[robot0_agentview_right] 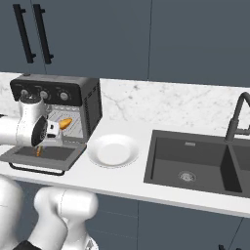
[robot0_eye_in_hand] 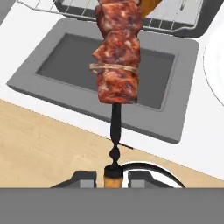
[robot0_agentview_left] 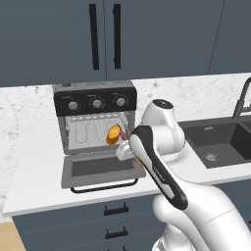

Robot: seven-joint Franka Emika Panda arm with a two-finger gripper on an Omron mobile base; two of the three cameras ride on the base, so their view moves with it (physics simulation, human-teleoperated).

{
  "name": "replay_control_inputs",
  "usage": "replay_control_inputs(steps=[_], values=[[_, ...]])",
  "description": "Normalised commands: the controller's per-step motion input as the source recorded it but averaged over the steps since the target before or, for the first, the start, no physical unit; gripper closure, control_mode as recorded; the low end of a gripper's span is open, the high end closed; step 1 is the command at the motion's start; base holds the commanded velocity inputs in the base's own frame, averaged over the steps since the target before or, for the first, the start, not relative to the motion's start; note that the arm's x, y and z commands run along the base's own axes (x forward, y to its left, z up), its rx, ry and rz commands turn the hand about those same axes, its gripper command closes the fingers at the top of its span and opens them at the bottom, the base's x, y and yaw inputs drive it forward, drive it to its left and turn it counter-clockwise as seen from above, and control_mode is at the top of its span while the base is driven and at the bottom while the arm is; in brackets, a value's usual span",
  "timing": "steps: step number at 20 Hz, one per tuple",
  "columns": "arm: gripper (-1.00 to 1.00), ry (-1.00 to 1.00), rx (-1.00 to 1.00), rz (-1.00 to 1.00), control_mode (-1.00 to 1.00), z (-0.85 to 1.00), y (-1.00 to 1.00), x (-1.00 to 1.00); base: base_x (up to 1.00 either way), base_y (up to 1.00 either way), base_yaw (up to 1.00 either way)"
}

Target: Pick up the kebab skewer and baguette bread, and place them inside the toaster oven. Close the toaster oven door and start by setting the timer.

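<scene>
Holding kebab skewer (robot0_eye_in_hand: pixel 117 65) by its handle end, gripper (robot0_eye_in_hand: pixel 113 175) closed on it over dropped toaster oven door (robot0_eye_in_hand: pixel 52 61). Skewer's long axis points toward wire rack (robot0_eye_in_hand: pixel 175 22) (baguette bread (robot0_agentview_left: pixel 113 133) already inside), straight ahead of gripper.

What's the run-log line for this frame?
hand: shut on kebab skewer | baguette bread: on rack | toaster oven door: open | skewer: above door
</scene>
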Motion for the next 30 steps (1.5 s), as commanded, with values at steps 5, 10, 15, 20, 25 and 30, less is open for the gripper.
replay_control_inputs(steps=[5, 10, 15, 20, 25, 30], values=[[1.0, 0.08, 0.0, -0.29, -1.0, 0.37, 1.0, 0.23, 0.0, 0.0, 0.0], [1.0, 0.2, 0.0, -0.28, -1.0, 0.01, 1.0, 0.15, 0.0, 0.0, 0.0], [1.0, 0.17, 0.0, -0.18, -1.0, -0.04, 0.8, 0.38, 0.0, 0.0, 0.0], [1.0, 0.05, 0.0, -0.04, -1.0, 0.0, 0.15, 0.67, 0.0, 0.0, 0.0], [1.0, 0.0, 0.0, -0.1, -1.0, -0.33, 0.01, 0.16, 0.0, 0.0, 0.0], [1.0, 0.03, 0.0, -0.16, -1.0, -0.4, 0.07, 0.37, 0.0, 0.0, 0.0]])
